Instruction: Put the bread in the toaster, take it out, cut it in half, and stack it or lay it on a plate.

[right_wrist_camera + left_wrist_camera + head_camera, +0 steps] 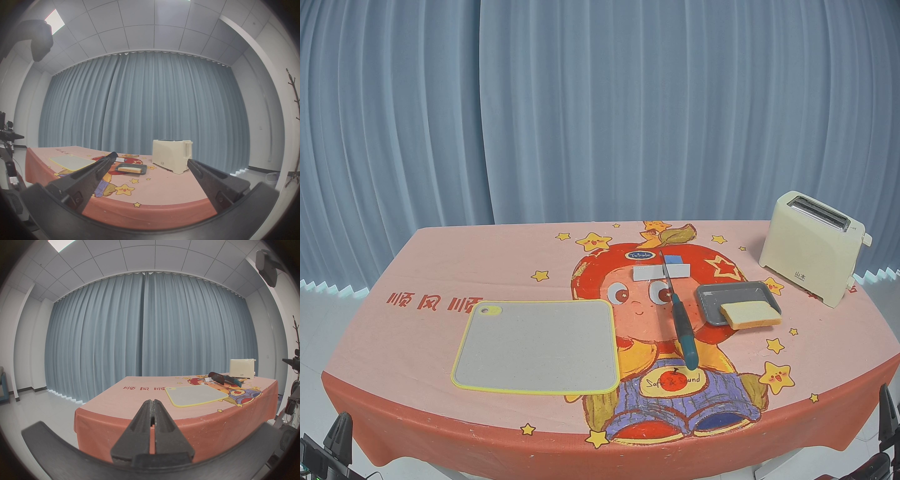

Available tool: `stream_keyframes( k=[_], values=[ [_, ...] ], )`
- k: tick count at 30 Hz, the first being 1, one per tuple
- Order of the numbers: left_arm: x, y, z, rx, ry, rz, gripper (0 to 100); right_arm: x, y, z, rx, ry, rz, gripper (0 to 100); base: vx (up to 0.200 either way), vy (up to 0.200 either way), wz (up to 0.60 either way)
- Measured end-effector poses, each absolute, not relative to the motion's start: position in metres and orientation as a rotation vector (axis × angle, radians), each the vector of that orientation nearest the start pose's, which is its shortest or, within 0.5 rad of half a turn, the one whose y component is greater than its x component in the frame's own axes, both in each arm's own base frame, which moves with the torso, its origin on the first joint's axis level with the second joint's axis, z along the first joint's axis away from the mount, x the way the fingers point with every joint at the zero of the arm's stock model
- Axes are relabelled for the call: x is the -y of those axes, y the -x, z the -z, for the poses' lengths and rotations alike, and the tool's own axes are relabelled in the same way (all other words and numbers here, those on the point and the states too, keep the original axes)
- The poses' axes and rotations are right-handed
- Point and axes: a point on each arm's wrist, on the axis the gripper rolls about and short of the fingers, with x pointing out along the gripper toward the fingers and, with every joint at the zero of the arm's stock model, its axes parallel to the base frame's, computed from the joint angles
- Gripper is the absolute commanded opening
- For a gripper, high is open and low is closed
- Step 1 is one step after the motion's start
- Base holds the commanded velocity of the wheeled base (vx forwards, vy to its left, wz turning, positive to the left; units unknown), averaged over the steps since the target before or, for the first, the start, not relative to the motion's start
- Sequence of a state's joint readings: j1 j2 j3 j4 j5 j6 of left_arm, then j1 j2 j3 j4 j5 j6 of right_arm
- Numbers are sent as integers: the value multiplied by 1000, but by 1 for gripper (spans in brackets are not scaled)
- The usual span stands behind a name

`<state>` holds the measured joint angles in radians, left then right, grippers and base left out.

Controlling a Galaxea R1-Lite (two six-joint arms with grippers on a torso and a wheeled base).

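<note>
Square bread slice [751, 314] rests on a flat grey rectangular tray [720, 295] near the boxy cream toaster [809, 250]. Left gripper [152, 403] is pressed together, empty; right gripper [151, 159] gapes wide, empty.

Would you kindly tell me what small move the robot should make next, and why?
Probably bring the right gripper forward over the bread. The slice lies untouched on the grey tray, on the robot's right near the toaster. That gripper's jaws stand open and hold nothing, short of the table, while the left gripper is shut and farther from the slice.
</note>
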<state>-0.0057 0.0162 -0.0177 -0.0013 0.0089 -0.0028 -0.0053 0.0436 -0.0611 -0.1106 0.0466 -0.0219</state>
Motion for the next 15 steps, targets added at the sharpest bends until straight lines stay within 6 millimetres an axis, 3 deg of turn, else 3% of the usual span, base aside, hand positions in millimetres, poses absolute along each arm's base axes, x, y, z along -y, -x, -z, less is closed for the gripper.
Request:
stream_keyframes(
  k=[15],
  values=[
    [0, 23, -81, 3, 3, -3, 0, -5, 14, -113, 33, 24, -177, 100, 0, 0, 0]
  ],
)
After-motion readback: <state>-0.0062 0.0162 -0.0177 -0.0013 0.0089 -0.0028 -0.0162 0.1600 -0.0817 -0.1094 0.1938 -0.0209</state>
